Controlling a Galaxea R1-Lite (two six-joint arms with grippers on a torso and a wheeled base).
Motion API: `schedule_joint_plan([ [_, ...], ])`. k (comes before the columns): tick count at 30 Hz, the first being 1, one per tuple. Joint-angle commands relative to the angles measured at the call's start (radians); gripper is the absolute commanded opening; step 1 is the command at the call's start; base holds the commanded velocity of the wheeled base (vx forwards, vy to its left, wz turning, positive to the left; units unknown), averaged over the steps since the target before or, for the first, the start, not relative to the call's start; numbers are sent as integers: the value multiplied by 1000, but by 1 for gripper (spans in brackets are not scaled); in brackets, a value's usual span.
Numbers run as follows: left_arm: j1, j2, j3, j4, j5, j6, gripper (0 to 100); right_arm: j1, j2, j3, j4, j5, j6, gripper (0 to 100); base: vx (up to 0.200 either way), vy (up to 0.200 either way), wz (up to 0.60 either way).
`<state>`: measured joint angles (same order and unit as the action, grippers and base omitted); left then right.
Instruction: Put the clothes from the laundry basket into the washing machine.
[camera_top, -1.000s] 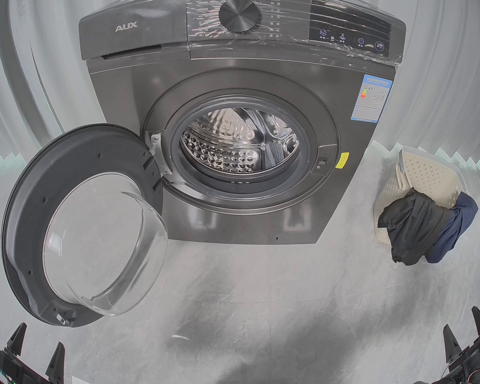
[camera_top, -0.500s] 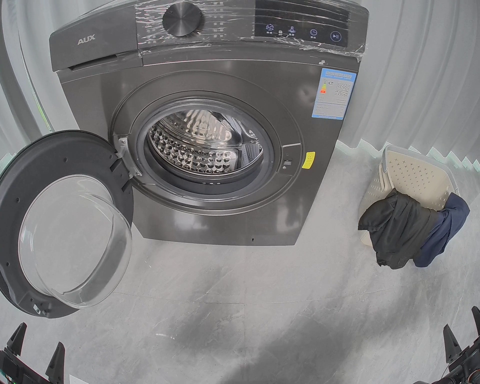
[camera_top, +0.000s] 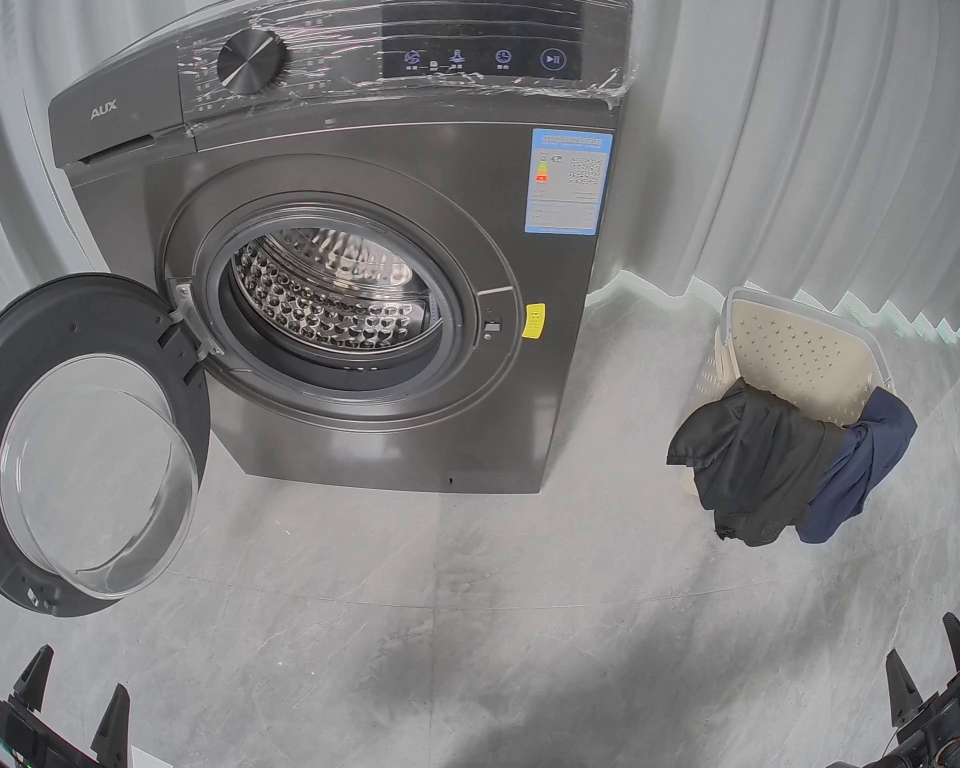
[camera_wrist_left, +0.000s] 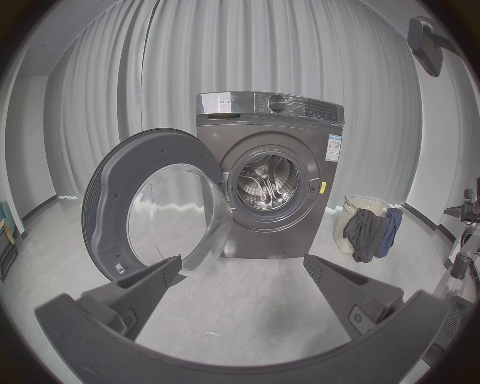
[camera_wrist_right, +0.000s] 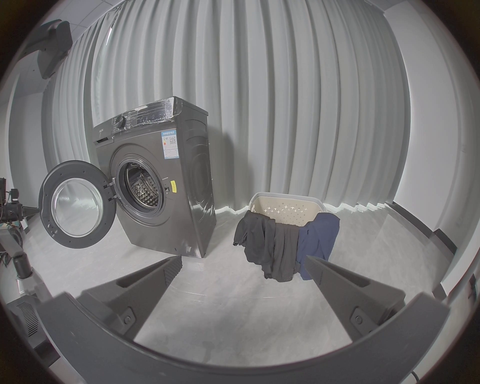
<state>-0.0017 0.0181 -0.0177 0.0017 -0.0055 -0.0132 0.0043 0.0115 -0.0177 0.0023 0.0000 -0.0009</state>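
The washing machine (camera_top: 400, 450) stands on the floor (camera_top: 500, 600) at its far edge, against the curtain (camera_top: 800, 150). Its round door (camera_top: 95, 450) is swung wide open to the left, and the drum (camera_top: 320, 300) looks empty. The laundry basket (camera_top: 805, 345) stands on the floor to the right of the machine, also close to the curtain. A black garment (camera_top: 750, 465) and a navy garment (camera_top: 860, 455) hang over its near rim, touching each other.

The left gripper (camera_top: 78, 675) and the right gripper (camera_top: 922, 640) are low at the near edge of the floor, well apart from the basket. Each has its fingers spread and holds nothing.

I think the main risk is the light basket. A pull on a hanging garment could drag it or tip it over. Because the two garments overlap, one grasp could take both, and the second could slip off and fall on the floor. The open door could also be hit by the left arm near the drum.
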Motion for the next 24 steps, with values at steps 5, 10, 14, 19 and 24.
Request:
schedule_joint_plan([
  [5,0,-18,16,0,1,-2,100,0,-11,18,1,0,1,100,0,-200,0],
  [10,0,-18,16,0,1,-2,100,0,-11,16,-1,0,1,100,0,-200,0],
  [14,0,-18,16,0,1,-1,100,0,-11,18,1,0,1,100,0,-200,0],
  [19,0,-18,16,0,1,-1,100,0,-11,16,1,0,1,100,0,0,0],
  [24,0,-18,16,-2,1,-2,100,0,-11,16,1,0,-1,100,40,0,0],
])
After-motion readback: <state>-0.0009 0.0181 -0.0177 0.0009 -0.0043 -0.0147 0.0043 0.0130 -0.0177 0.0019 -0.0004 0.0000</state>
